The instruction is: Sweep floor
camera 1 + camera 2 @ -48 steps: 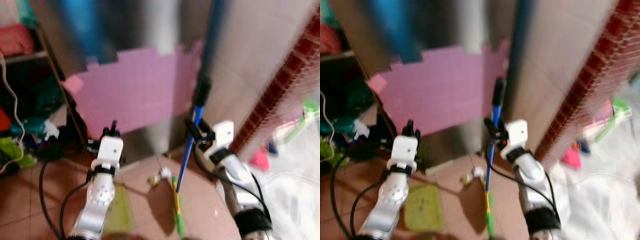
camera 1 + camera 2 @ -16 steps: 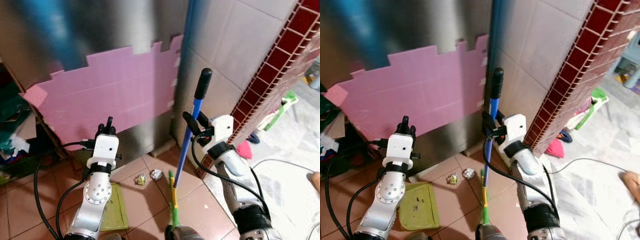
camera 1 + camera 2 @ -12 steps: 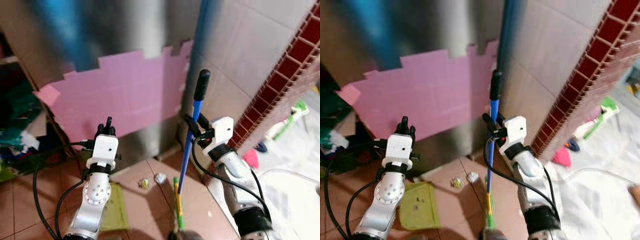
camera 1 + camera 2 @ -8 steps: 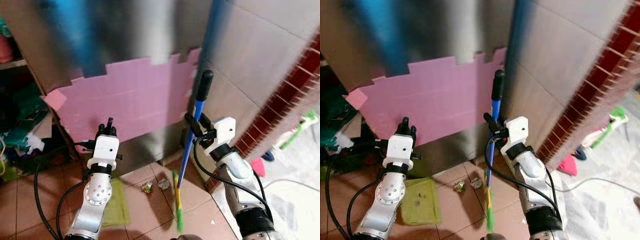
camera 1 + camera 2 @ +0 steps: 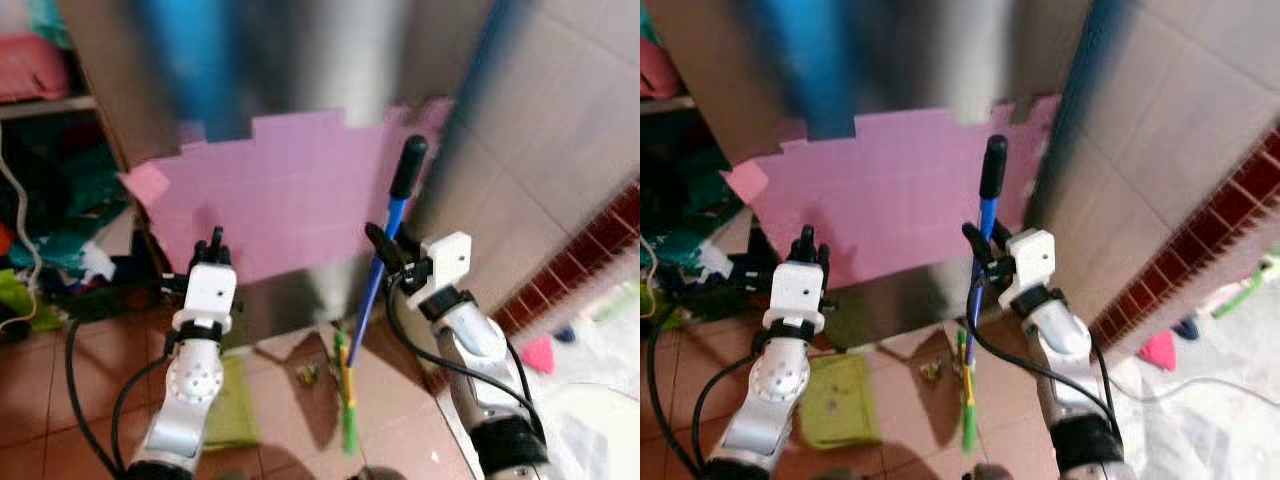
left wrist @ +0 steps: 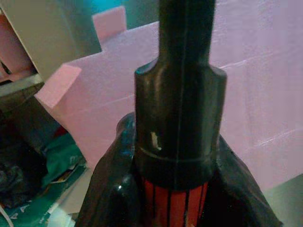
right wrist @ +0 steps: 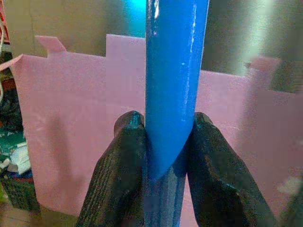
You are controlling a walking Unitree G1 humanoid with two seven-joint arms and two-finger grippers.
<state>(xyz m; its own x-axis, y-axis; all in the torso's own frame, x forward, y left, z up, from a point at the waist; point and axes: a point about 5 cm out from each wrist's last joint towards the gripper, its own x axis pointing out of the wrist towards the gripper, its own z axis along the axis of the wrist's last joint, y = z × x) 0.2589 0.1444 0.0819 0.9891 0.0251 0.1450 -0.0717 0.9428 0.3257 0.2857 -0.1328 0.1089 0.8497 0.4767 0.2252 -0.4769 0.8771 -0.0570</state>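
My right gripper [image 5: 388, 252] is shut on the blue shaft of a broom [image 5: 378, 290] that has a black top grip [image 5: 407, 165]. Its yellow-and-green lower end [image 5: 347, 400] reaches the terracotta floor. In the right wrist view both fingers [image 7: 125, 161] press the blue shaft [image 7: 175, 71]. My left gripper [image 5: 212, 247] is shut on a black handle [image 6: 177, 118] with a red ribbed section. Below that arm a green dustpan [image 5: 232, 402] lies on the floor. Small crumpled scraps [image 5: 305, 375] lie between the dustpan and the broom's lower end.
A pink foam panel [image 5: 290, 190] leans on a steel surface straight ahead. At the right stand a grey tiled wall [image 5: 560, 130] and a red tiled band [image 5: 590, 250]. Cluttered shelves with cloth and bags [image 5: 45, 230] fill the left. Black cables hang from both arms.
The whole picture has shifted and blurred, so the camera has turned to the left. Both grippers keep the same hold and pose.
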